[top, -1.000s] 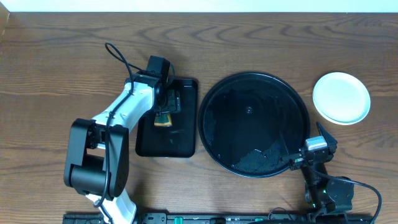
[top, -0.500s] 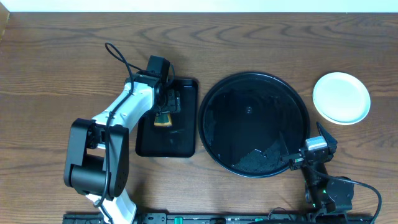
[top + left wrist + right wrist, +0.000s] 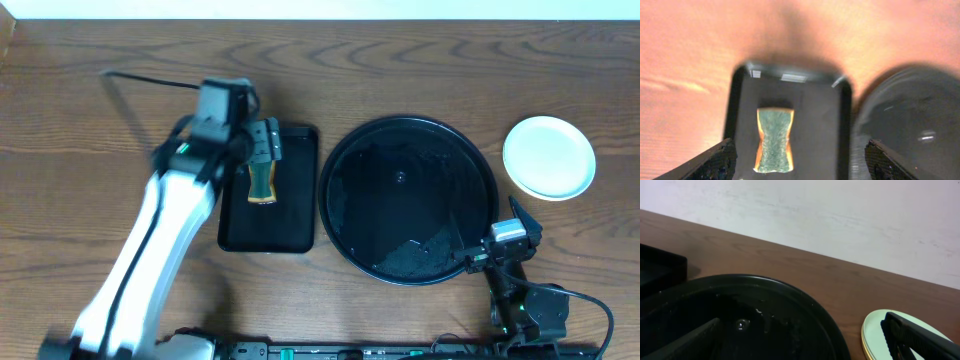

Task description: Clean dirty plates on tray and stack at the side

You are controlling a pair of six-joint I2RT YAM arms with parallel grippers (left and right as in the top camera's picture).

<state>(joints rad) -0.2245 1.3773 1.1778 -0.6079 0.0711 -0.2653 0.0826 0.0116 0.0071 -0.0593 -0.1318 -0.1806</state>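
The left gripper (image 3: 262,145) hangs over the far left corner of the rectangular tray (image 3: 300,225), its arm blurred in the overhead view. In the left wrist view its fingers (image 3: 715,162) stand wide apart with nothing between them. A green sponge (image 3: 263,183) with orange-yellow edges lies below, on the left half of that tray, and the gripper does not touch it.

The round tray (image 3: 405,160) sits just right of the rectangular one, near the middle of the tabletop (image 3: 90,70).

The plates (image 3: 549,157) lie stacked on the bare wood near the tabletop's right edge, just beside the round tray's far right rim and apart from it. The right wrist view shows a mint plate on top with a pale yellow rim under it.

The right gripper (image 3: 505,240) sits at the round tray's near right rim, jaws spread wide and holding nothing.
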